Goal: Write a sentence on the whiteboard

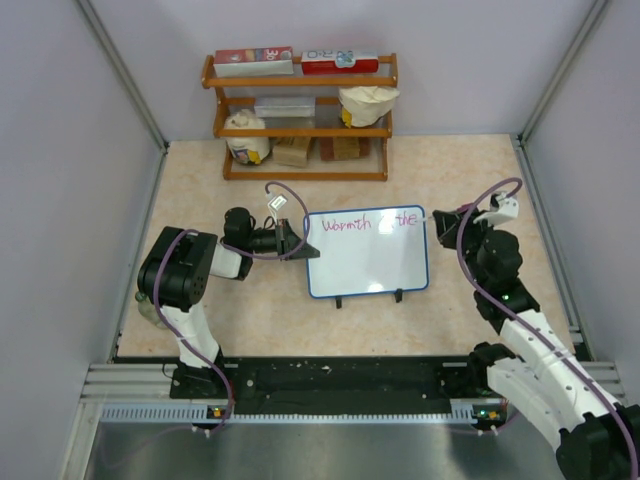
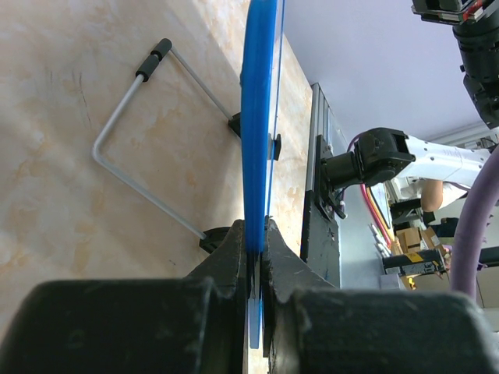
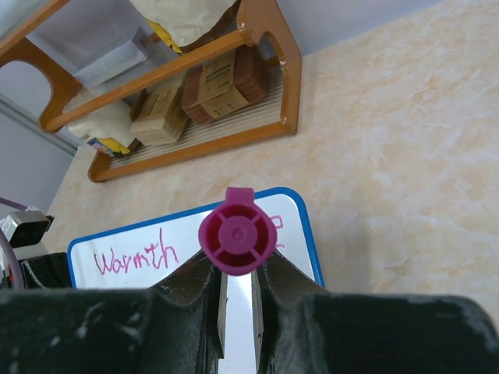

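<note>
The whiteboard point(image 1: 367, 252), white with a thin blue frame and two black feet, stands at mid-table with pink writing "Warmth" and "the" along its top. My left gripper point(image 1: 297, 243) is shut on its left edge; in the left wrist view the blue frame point(image 2: 260, 132) runs edge-on between the jaws point(image 2: 258, 245). My right gripper point(image 1: 447, 226) is at the board's top right corner, shut on a magenta marker point(image 3: 238, 231), seen end-on in the right wrist view above the board point(image 3: 132, 265).
A wooden shelf point(image 1: 300, 118) with boxes and bags stands at the back. The board's wire stand point(image 2: 148, 132) rests on the beige tabletop behind it. Grey walls close in left and right. The metal rail point(image 1: 330, 385) runs along the near edge.
</note>
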You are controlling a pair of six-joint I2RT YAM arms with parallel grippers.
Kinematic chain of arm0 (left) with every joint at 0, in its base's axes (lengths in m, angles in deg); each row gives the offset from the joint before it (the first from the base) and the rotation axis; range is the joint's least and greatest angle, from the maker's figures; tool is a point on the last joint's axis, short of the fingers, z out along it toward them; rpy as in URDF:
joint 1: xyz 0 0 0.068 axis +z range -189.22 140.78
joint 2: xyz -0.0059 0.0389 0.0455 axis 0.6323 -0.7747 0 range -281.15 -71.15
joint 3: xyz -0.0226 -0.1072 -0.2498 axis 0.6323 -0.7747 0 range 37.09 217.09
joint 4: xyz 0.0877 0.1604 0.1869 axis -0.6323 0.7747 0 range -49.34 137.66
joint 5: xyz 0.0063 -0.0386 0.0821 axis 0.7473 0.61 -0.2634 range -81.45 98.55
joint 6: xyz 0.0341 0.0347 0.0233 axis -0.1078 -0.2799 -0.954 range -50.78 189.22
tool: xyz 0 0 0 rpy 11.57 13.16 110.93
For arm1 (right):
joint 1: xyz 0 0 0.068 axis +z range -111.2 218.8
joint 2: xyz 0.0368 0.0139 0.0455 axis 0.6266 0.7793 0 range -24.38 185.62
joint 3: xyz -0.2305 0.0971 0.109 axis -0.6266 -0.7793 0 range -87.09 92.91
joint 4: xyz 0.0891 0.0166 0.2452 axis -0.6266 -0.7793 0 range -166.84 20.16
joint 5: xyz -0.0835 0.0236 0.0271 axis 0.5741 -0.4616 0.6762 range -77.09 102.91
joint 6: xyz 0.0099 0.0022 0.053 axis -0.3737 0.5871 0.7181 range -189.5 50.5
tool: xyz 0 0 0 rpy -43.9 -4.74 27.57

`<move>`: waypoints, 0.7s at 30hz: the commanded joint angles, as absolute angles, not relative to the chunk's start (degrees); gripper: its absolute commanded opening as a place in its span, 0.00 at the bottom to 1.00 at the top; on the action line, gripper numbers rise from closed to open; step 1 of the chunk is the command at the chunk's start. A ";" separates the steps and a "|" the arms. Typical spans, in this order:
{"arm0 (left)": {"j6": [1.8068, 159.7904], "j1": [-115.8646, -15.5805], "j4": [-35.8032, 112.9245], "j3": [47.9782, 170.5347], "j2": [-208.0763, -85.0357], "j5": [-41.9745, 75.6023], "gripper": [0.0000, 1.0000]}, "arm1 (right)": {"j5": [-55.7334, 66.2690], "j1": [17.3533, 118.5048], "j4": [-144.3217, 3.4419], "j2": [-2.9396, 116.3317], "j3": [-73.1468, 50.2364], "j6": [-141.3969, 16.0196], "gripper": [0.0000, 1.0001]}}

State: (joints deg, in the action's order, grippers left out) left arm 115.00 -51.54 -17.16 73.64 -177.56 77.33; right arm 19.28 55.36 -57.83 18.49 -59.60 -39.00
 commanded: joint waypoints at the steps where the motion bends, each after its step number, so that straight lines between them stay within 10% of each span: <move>1: 115.45 -51.44 -16.99 74.09 -176.97 75.97 0.00 | 17.74 54.71 -58.51 17.19 -57.29 -40.15 0.00; 21: 115.27 -51.53 -16.55 74.27 -177.06 75.96 0.00 | 10.98 54.97 -57.72 15.61 -59.75 -39.18 0.00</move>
